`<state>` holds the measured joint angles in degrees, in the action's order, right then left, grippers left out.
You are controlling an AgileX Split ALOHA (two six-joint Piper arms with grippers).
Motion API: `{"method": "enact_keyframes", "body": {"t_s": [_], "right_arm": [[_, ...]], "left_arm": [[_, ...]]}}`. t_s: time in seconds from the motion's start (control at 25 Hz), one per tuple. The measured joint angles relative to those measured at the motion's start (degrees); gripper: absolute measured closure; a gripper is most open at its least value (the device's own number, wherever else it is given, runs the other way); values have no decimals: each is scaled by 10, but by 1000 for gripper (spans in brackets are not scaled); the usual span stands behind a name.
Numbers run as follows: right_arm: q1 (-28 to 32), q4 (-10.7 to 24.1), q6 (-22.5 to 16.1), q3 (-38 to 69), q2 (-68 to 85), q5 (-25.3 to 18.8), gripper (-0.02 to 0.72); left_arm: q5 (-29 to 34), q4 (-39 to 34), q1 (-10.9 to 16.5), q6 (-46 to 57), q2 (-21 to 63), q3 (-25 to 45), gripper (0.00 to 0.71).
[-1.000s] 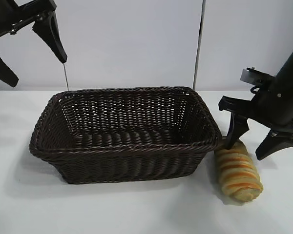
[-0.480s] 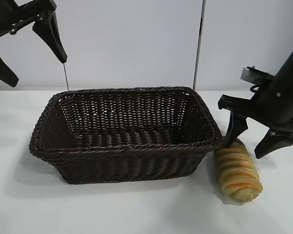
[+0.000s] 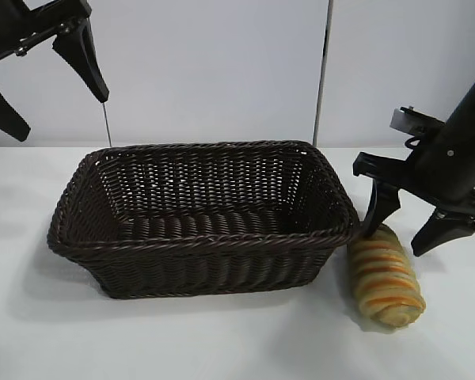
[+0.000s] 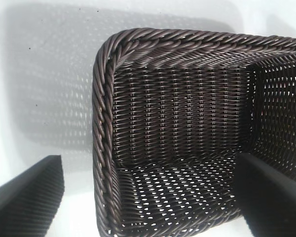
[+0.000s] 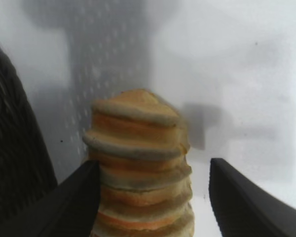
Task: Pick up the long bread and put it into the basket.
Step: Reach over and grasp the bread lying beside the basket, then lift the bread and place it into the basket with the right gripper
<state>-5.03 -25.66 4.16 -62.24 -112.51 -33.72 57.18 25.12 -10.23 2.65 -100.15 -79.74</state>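
Observation:
The long bread (image 3: 385, 278) is a tan loaf with orange-brown stripes. It lies on the white table right beside the basket's right end. The basket (image 3: 202, 241) is dark brown wicker and stands at the table's middle. My right gripper (image 3: 406, 232) is open and low over the loaf's far end, one finger between loaf and basket, the other on the loaf's outer side. In the right wrist view the bread (image 5: 140, 163) lies between my fingers (image 5: 71, 200). My left gripper (image 3: 54, 112) is open, held high above the basket's left end.
The left wrist view looks down on the basket's end wall (image 4: 182, 113) and braided rim (image 4: 102, 123). A white wall with a dark vertical seam (image 3: 324, 71) stands behind the table.
The right gripper has shifted very slightly; the bread, the basket and the left arm have not moved.

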Motion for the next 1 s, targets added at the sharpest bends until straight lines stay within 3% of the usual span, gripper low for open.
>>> {"method": "enact_keyframes", "body": {"t_s": [0.12, 0.32, 0.68, 1.0], "right_arm": [[-14, -6, 0, -1, -5, 8, 323], [-18, -10, 0, -2, -5, 9, 574], [-18, -5, 0, -2, 5, 4, 587], [-18, 49, -10, -26, 59, -49, 602]], "left_arm": [[1, 0, 0, 0, 0, 0, 41], [2, 0, 0, 0, 0, 0, 41], [2, 0, 0, 0, 0, 0, 41], [3, 0, 0, 0, 0, 0, 41]]}}
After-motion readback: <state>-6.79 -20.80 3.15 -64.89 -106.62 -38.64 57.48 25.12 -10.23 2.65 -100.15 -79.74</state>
